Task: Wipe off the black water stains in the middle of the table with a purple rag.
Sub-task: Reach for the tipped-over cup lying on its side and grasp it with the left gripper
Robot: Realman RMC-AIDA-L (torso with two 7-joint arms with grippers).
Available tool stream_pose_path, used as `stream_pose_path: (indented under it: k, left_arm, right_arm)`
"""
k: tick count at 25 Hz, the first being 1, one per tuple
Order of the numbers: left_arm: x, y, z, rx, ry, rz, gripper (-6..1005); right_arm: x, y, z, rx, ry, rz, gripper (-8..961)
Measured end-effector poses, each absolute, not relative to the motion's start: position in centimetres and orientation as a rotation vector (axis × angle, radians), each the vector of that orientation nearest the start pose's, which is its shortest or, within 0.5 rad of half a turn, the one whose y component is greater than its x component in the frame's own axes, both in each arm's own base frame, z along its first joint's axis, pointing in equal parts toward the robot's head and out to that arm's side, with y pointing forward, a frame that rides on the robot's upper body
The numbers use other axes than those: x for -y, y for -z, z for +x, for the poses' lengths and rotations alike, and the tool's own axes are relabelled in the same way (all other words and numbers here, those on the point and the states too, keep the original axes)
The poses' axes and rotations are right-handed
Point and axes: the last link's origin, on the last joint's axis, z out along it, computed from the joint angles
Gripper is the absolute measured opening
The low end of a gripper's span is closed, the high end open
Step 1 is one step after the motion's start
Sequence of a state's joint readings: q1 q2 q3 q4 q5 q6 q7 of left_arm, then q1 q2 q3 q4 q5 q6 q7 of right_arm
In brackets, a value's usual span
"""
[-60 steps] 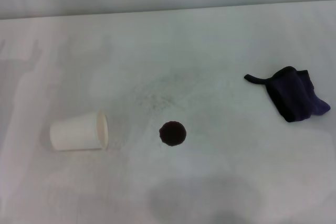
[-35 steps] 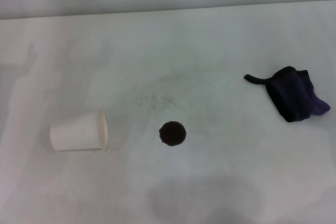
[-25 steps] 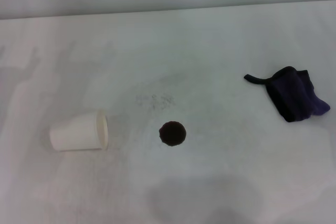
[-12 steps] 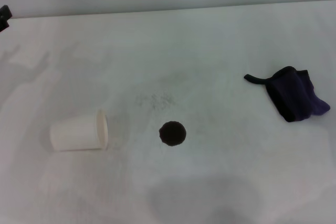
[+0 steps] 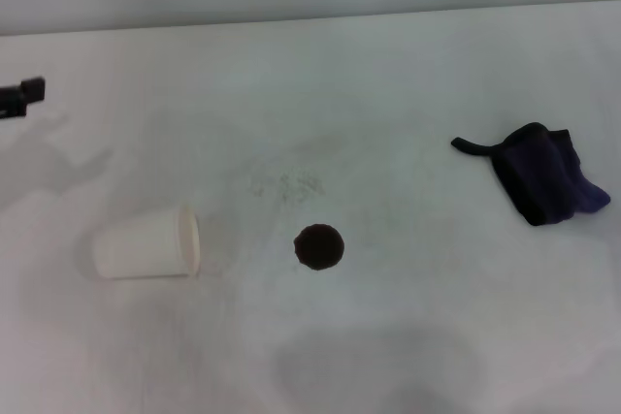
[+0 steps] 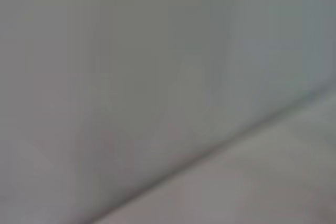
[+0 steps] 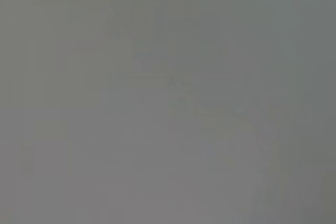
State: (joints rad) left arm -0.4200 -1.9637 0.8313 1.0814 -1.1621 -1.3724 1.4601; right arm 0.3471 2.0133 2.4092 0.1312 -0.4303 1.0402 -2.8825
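Note:
The black water stain (image 5: pixel 318 246) is a small round dark blot in the middle of the white table (image 5: pixel 408 94). The purple rag (image 5: pixel 543 174) lies bunched at the right side of the table, with a thin dark strip sticking out towards the left. A black tip of my left gripper (image 5: pixel 19 97) shows at the far left edge of the head view, above the table and far from the stain and rag. My right gripper is out of view. The left wrist view shows the table's edge against the grey wall; the right shows only blank grey surface.
A white paper cup (image 5: pixel 147 242) lies on its side left of the stain, mouth towards the stain. A faint grey speckled smudge (image 5: pixel 286 184) sits just behind the stain. The table's far edge (image 5: pixel 310 18) meets a grey wall.
My left gripper's black tip has come into the head view at the far left edge and moved down and inward. Its shadow has shifted over the table's left side. The rag, stain and cup are unmoved.

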Motion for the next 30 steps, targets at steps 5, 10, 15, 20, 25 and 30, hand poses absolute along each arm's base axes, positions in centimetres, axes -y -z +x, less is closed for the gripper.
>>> stream_pose_path:
  k: [5,10,15,20,25,30]
  left_arm:
    - [-35.3,-11.6,-24.9,0.468,0.188,-2.614,877]
    - [-34.6,-11.3,-23.4,0.426,-0.059,-2.717,876]
    - [-34.7,-9.0,-22.9,0.380,-0.270,-2.796,876]
    - [-34.5,-6.7,-22.3,0.269,-0.345,-2.852,876]
    - [-34.5,-5.1,-22.3,0.156,-0.415,-2.876,876]
    - [-34.6,-3.6,-22.7,0.079,-0.481,-2.900,877]
  right_arm:
    - [-30.3,-8.5,42.4,-0.680,-0.497,-1.235,513]
    - [-30.1,-8.5,42.5,-0.686,-0.505,-1.229,512]
    - [-29.7,-8.3,42.8,-0.706,-0.506,-1.224,511]
    - [-29.5,-8.2,42.9,-0.715,-0.506,-1.222,510]
    - [-29.3,-8.1,43.1,-0.725,-0.504,-1.219,511]
    - [-29.2,-7.8,43.2,-0.739,-0.502,-1.220,512]
